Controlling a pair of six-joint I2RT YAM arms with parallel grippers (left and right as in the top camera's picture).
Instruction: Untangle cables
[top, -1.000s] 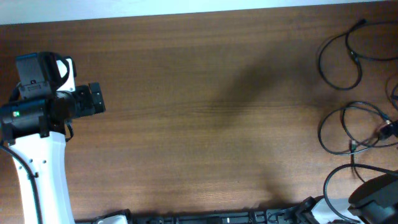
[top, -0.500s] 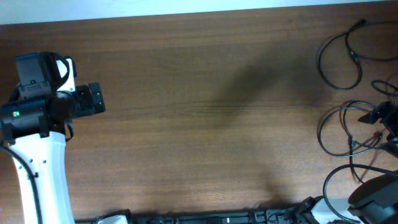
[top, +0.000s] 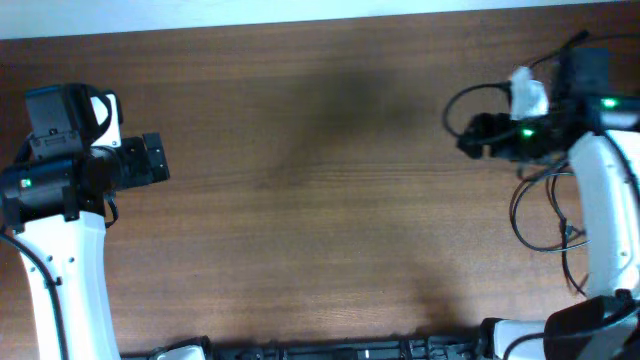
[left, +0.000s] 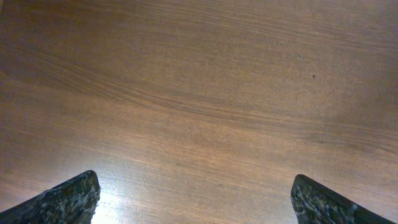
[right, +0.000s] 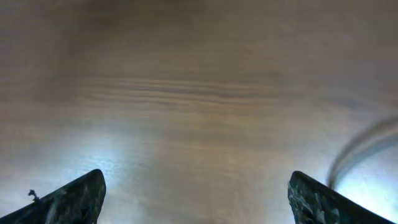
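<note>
While both our left tool and right tool hang released, cables lie looped on the surface

The table is smooth brown wood grain with a soft sheen, the cables look matt black, the left arm casing smooth white plastic.

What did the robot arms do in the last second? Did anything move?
The right gripper swung in from the table's right edge, going toward the far side and leftward. It now hangs open by the cables, holding nothing. The left gripper stayed put, open, and the cables that show lie as before.
</note>
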